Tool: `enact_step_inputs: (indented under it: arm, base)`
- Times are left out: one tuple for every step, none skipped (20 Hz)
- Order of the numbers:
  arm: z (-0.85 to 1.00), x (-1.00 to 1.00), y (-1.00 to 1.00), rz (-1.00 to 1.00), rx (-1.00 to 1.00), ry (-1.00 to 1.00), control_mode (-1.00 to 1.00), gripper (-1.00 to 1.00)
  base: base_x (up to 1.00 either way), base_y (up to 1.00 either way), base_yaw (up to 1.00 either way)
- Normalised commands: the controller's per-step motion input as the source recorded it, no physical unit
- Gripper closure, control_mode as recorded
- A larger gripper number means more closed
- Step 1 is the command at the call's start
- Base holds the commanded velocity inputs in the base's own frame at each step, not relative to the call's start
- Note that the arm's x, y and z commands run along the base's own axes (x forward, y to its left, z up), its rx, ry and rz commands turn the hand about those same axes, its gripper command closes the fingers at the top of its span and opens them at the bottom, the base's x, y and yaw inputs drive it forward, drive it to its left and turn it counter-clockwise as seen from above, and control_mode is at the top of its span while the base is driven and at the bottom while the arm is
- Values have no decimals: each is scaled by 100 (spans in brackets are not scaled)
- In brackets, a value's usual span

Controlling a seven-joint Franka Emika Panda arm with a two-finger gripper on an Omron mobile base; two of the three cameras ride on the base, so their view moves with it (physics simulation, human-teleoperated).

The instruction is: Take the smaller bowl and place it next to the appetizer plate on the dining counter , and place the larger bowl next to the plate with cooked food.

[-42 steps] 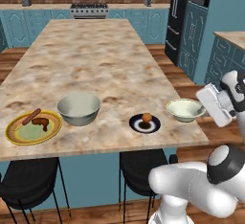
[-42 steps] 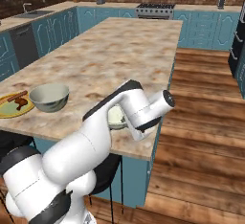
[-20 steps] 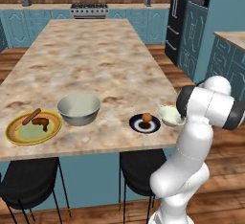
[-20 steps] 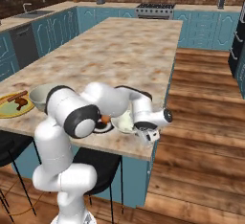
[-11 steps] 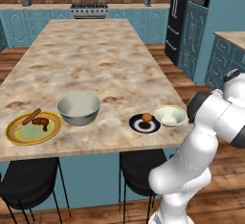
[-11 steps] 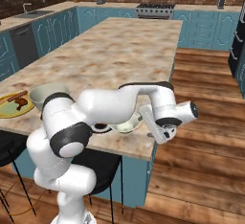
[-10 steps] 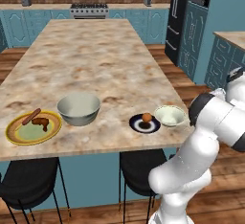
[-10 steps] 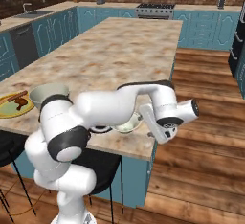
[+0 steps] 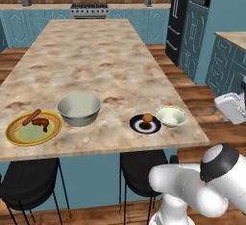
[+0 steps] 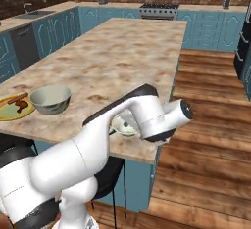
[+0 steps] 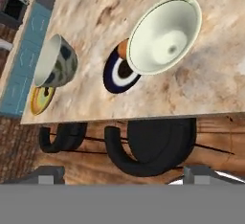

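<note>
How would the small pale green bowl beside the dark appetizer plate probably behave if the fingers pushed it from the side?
The small pale green bowl looks like stiff glazed ceramic, so it would probably slide on the smooth marble dining counter without bending. Its walls flare wide above a narrower base, so a high push might tip it. It sits near the counter's edge and close to the dark appetizer plate, so a push may knock either.

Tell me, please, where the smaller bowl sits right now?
The smaller bowl sits on the dining counter near its front right corner, just right of the dark appetizer plate.
</note>
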Motion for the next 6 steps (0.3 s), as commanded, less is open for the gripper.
enact_step_inputs:
  arm:
    - [16, -29, 100, 0, -18, -52, -100, -100]
    - [13, -6, 100, 0, -18, -57, -100, -100]
    - [15, -1, 100, 0, -17, -57, -100, -100]
    - [19, -3, 100, 0, -16, -56, -100, -100]
    - [36, -24, 87, 0, -16, -56, -100, -100]
    - [61, -40, 61, 0, -14, -50, -100, -100]
  base:
    - [0, 0, 0]
    - [0, 0, 0]
    - [0, 0, 0]
    - [0, 0, 0]
    - [0, 0, 0]
    - [0, 0, 0]
